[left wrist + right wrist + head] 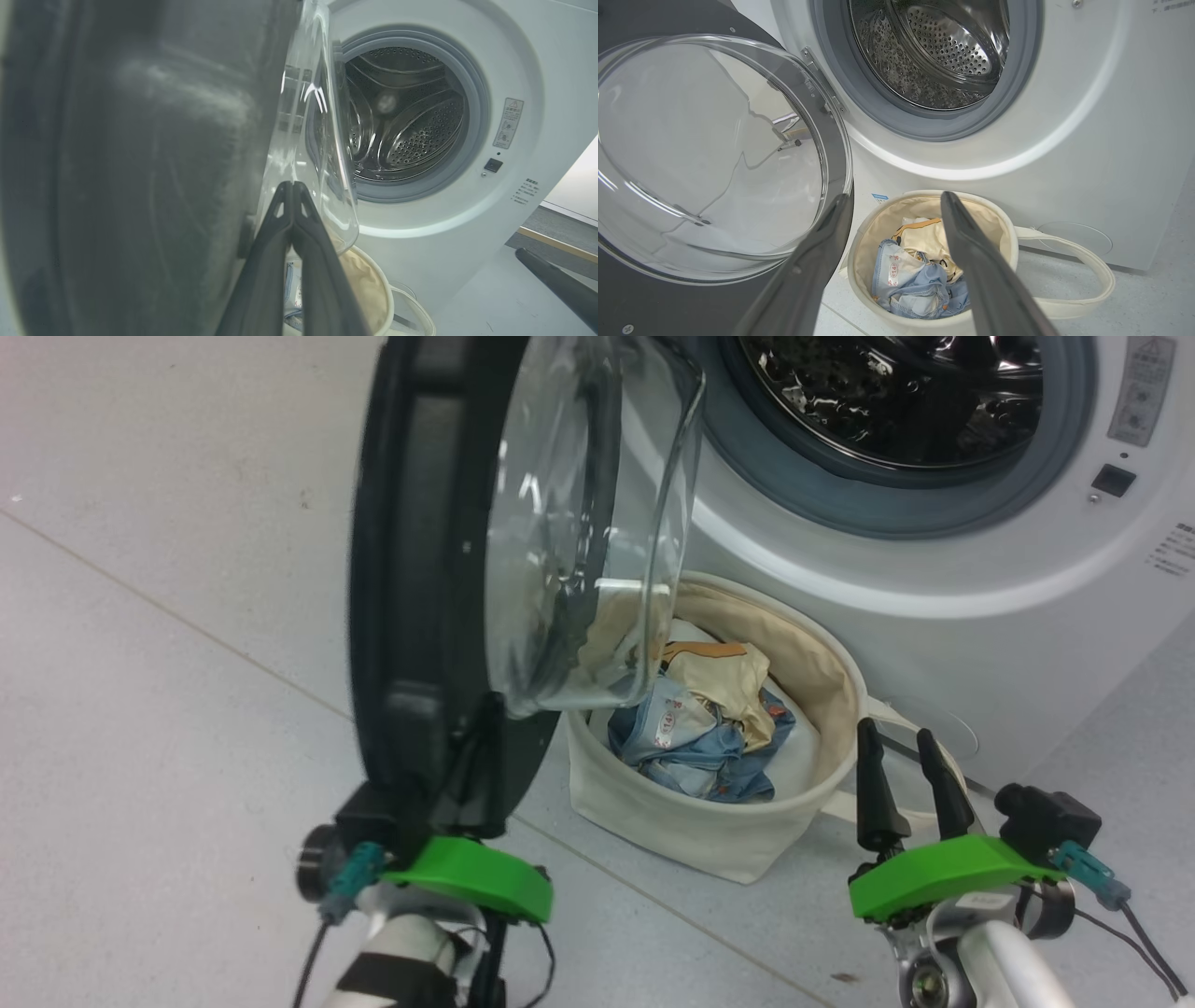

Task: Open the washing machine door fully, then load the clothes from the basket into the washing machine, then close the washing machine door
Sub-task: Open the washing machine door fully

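The washing machine door (411, 569) stands swung out to the left of the washing machine (943, 579), its glass bowl (579, 523) facing the drum mouth (934, 51). My left gripper (481, 719) is shut, its fingertips (293, 186) pressed together against the door's inner side by the lower rim. The cream basket (709, 831) sits on the floor below the drum, with the blue denim and beige clothes (700, 737) inside. My right gripper (901, 756) is open beside the basket's right rim, and its fingers frame the clothes (915, 280) in the right wrist view.
A strap handle (1083, 270) of the basket loops out to the right along the washer's base. Pale tiled floor (168, 709) stretches to the left of the door. The door's glass overhangs the basket's left rim (597, 616).
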`<state>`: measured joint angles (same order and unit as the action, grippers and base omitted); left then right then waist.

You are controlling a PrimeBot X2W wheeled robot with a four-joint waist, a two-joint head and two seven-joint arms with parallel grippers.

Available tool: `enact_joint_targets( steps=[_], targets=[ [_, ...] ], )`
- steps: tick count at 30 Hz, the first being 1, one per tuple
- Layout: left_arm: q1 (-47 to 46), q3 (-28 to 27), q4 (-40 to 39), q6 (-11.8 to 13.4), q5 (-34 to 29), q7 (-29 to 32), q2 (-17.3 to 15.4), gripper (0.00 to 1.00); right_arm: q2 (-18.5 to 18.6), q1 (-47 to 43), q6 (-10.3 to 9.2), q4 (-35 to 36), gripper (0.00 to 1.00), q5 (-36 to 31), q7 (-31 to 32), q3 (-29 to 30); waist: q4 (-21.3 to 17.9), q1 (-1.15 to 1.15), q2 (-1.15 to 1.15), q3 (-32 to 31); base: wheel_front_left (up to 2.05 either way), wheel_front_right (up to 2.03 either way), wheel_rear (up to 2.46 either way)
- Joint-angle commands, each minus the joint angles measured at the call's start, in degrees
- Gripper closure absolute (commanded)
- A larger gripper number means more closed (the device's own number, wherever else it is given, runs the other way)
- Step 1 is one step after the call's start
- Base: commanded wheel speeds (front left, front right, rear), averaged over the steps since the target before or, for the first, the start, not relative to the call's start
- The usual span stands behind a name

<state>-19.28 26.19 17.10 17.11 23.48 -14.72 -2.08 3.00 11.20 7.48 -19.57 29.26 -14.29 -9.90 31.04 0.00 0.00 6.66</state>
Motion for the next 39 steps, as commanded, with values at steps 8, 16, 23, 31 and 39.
enact_joint_targets(
  steps=[8, 16, 23, 31, 39],
  targets=[
    [-0.1, -13.3, -2.2, -0.4, -2.4, -0.3, -0.8, 1.0, -0.1, 1.2, 0.01, 1.6, 0.0, -1.5, -0.7, 0.7, -0.1, 0.0, 0.0, 1.2, 0.0, 0.0, 0.0],
    [-1.7, -24.0, 1.5, -2.3, -3.4, -0.3, -0.8, 1.0, 0.2, 1.8, 0.01, 1.8, 0.0, -3.0, -0.7, 1.5, 0.0, 0.0, 0.0, 3.6, 0.0, 0.0, 0.0],
    [-5.6, -33.4, 4.8, -5.8, -3.9, -0.3, -1.0, 1.0, 2.1, 3.0, 0.01, 1.4, 0.0, -3.6, -0.7, 0.4, 0.1, 0.0, 0.0, 6.3, 0.0, 0.0, 0.0],
    [-13.4, -44.5, 11.0, -11.7, -4.7, -0.3, -2.1, 1.0, 5.3, 4.9, 0.01, 1.4, 0.0, -4.1, -0.7, -0.8, 0.0, 0.0, 0.0, 10.3, 0.0, 0.0, 0.0],
    [-17.8, -50.0, 15.6, -15.4, -8.1, -0.3, -2.4, 1.0, 6.3, 5.2, 0.01, 1.5, 0.0, -4.1, -0.7, -1.3, 0.0, 0.0, 0.0, 11.8, 0.0, 0.0, 0.0]
  ],
)
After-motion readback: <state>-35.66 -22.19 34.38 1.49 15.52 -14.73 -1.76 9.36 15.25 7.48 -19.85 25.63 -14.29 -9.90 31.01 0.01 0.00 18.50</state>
